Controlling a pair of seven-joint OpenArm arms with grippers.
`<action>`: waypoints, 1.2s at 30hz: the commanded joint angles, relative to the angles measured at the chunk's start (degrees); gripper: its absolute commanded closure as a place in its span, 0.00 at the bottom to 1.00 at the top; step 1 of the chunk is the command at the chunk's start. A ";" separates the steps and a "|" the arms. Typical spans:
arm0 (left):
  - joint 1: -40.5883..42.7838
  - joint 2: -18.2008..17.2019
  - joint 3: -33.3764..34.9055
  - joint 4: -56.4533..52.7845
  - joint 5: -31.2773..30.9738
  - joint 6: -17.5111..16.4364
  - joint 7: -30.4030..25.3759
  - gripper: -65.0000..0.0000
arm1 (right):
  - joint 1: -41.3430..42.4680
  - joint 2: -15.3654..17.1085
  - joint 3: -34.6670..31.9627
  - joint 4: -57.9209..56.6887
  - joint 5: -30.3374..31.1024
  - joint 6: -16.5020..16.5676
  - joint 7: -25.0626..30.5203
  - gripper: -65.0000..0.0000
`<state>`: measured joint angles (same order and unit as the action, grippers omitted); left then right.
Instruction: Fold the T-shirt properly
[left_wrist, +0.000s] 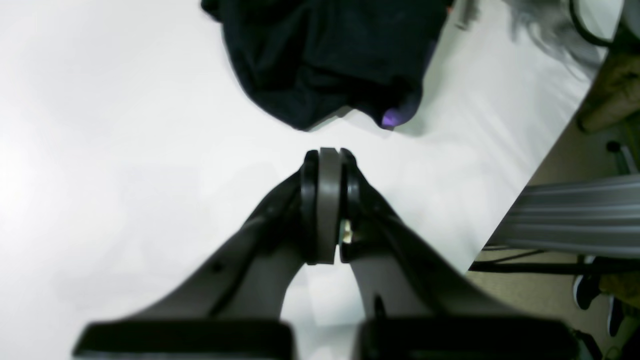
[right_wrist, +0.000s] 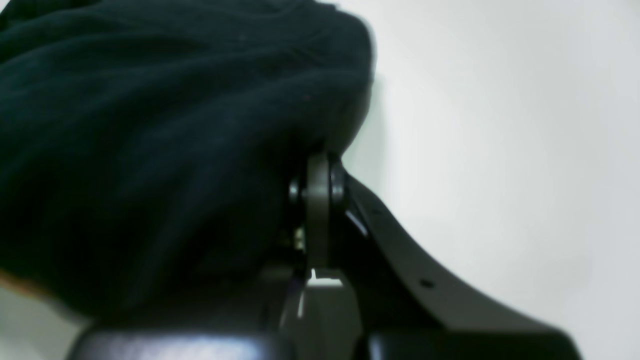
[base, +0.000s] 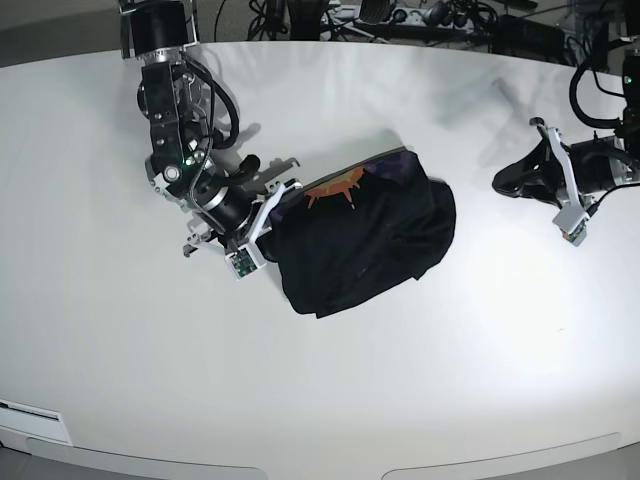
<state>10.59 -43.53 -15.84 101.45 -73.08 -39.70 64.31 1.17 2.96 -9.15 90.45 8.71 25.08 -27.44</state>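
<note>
The T-shirt (base: 362, 235) lies bunched mid-desk (base: 420, 380), its long axis slanting from the printed neck toward the near-left corner. The right hand (base: 272, 205) sits at its neck-side edge, jaws together, seemingly pinching cloth, though blur hides the contact. The left hand (left_wrist: 327, 155), closed and empty, hovers well apart to the right of the shirt in the base view.

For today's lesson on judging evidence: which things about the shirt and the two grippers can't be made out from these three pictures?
- Right gripper: right wrist view, T-shirt covers the tips; a pinch can't be confirmed.
- Shirt's sleeves and hem: base view, bunched cloth hides them.
- Orange print: base view, too small to read.
- Shirt's far part: left wrist view, cut by the top edge.
- Left gripper: looks shut, empty.
</note>
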 joint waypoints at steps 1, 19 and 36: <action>-0.59 -1.25 -0.74 0.66 -0.96 -0.30 -0.81 1.00 | 1.70 -0.22 0.15 -0.02 1.95 1.95 1.25 1.00; -0.61 -0.02 -0.74 0.66 -1.01 -0.30 -0.83 1.00 | -17.40 -0.31 0.15 18.38 8.66 0.85 -3.69 1.00; 1.86 0.83 -5.46 1.97 -11.92 -0.30 14.62 1.00 | -38.40 1.25 0.15 44.55 4.55 -4.22 -8.46 1.00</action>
<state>12.82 -41.47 -20.71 102.50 -83.61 -39.70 78.52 -36.88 4.14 -9.10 134.17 12.62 20.75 -37.34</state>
